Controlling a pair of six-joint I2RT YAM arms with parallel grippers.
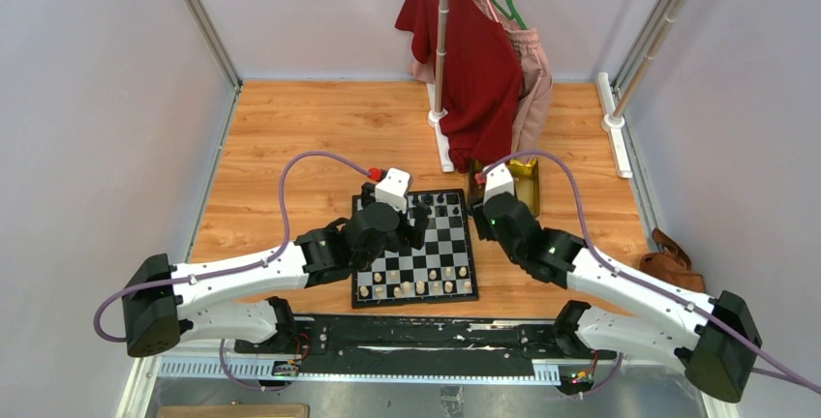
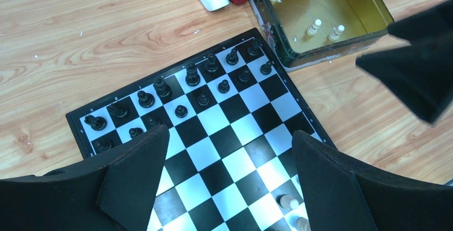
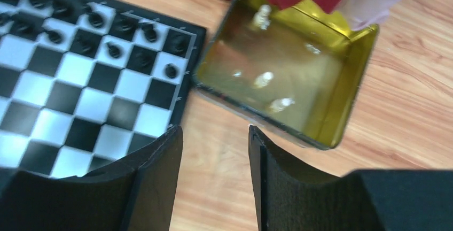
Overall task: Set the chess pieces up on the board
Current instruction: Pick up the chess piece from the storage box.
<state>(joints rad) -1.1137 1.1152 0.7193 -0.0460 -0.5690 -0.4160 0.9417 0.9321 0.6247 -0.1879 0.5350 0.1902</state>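
- Board [image 1: 414,249] sits on the bench [image 1: 290,137]; three pale pieces [image 3: 263,78] lie in the gold tin [image 3: 342,92] beside it.
- Left fingers [image 2: 133,177] and right fingers [image 3: 155,177] both gape, empty.
- We advise descending vertically, pinching one piece's stem.

You have plain pale walls [image 1: 97,99] around a wood-grain tabletop [image 1: 290,128]. At its far side, a pale rack [image 1: 441,50] carries a red garment [image 1: 476,70] and a pink garment [image 1: 535,84]. Lighting even.

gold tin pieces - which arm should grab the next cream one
Right. The right end effector, open and empty, hangs just short of the gold tin holding three cream pieces; the left end effector is open over the chessboard, farther from the tin.
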